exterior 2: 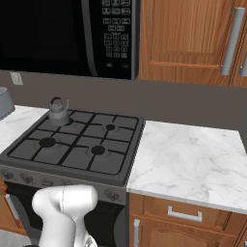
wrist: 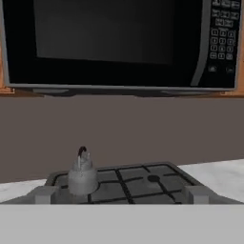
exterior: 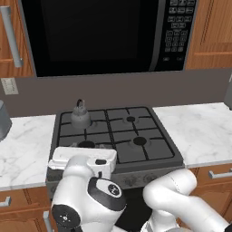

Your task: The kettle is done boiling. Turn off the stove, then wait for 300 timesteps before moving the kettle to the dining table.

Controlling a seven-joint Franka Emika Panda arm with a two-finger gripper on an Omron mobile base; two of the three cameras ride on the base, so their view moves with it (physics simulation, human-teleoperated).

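Kettle (exterior: 80, 116) on the stove's (exterior: 136, 131) back-left burner, under the microwave (exterior: 104, 31), apart from the robot. Tool (wrist: 122, 196) low before the stove front, jaws spread wide, holding nothing. Risks from here: turning the wrong knob (exterior 2: 112, 195), or brushing the kettle while reaching. Hard to tell: any flame, knob positions, spout direction. Knob row partly hidden behind the arm in the left base view.

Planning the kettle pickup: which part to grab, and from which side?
Take the kettle by its arched black loop handle, coming down from above. It stands upright on the stove's rear-left burner, the handle topmost over a squat rounded body likely too wide for a sure grip. The gripper is open, short of it.
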